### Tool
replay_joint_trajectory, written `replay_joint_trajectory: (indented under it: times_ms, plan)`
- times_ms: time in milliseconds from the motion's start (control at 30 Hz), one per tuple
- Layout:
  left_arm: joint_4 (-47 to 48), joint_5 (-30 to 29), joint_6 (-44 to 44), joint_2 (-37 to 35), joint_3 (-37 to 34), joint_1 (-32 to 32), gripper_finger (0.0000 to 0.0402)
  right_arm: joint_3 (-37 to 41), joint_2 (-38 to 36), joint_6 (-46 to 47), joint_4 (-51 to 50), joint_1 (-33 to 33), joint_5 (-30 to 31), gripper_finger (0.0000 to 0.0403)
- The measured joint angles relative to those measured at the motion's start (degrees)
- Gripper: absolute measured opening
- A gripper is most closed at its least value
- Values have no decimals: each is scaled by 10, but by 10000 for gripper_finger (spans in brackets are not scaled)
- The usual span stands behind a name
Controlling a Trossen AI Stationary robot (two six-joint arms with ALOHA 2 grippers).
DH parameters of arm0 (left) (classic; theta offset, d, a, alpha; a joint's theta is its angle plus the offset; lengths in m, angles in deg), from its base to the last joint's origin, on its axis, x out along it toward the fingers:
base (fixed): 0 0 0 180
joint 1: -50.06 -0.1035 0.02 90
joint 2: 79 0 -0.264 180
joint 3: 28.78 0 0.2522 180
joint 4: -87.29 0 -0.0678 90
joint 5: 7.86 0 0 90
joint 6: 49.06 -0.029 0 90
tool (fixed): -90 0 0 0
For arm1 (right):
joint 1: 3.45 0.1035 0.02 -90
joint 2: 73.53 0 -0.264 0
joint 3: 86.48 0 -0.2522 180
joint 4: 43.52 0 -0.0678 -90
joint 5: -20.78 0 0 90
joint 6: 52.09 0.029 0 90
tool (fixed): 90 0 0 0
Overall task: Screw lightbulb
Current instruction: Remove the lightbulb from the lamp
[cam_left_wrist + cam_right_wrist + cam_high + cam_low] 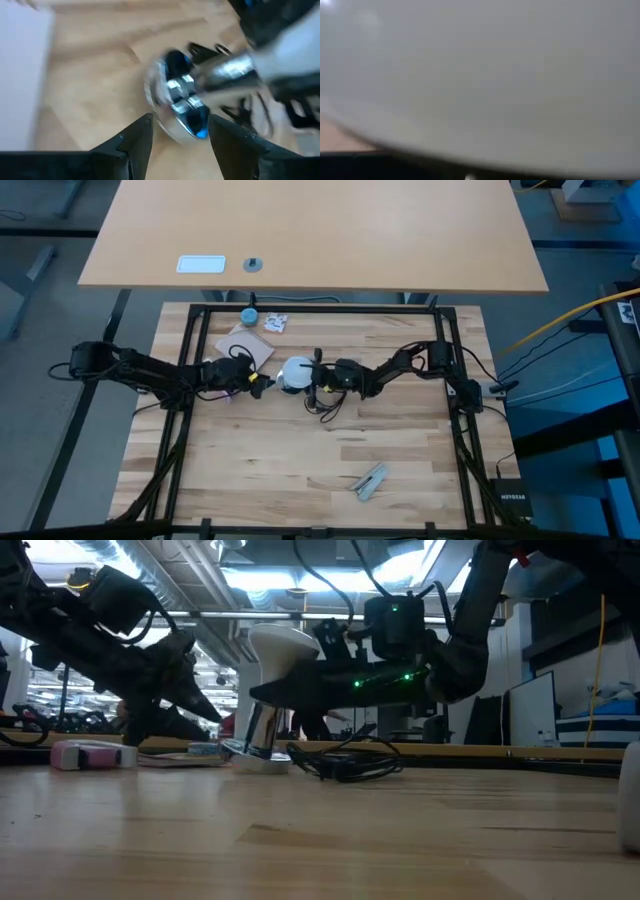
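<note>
Right now my right end effector [312, 376] is closed around the lightbulb [295, 373], near the middle of the bench [330, 470]. In the low view the frosted globe [283, 650] sits up top and tapers down into a shiny metal part that tilts down toward a round silver disc [252, 754] resting on the wood. Whether the neck is seated in it I cannot tell. My right wrist view is filled almost wholly by the pale surface of the bulb [485, 80], pressed close against the camera.

My left end effector [262, 383] is just beside the bulb on its other side, fingers parted and holding nothing. In the left wrist view my two dark fingers [137, 145] stand apart, with the silver disc [172, 100] and the bright metal part [227, 72] beyond them, blurred.

A black cord [345, 762] lies coiled on the bench next to the disc. Farther back, near the bench's far edge, sit a small blue cap [248, 316] and a brown sheet of paper [250, 346]. A grey clip-like tool [369, 481] lies well apart toward the near edge.
</note>
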Motion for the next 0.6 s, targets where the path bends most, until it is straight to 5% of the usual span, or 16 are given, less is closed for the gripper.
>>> replay_joint_trajectory:
  times_ms: [233, 600]
  plan:
    - [-42, 30, 24, 0, 0, 69, 157, -1, 0, 17, -6, 0, 28, 165]
    - [-31, -58, 142, 8, 0, 121, 127, 0, 0, 11, 28, 0, -33, 165]
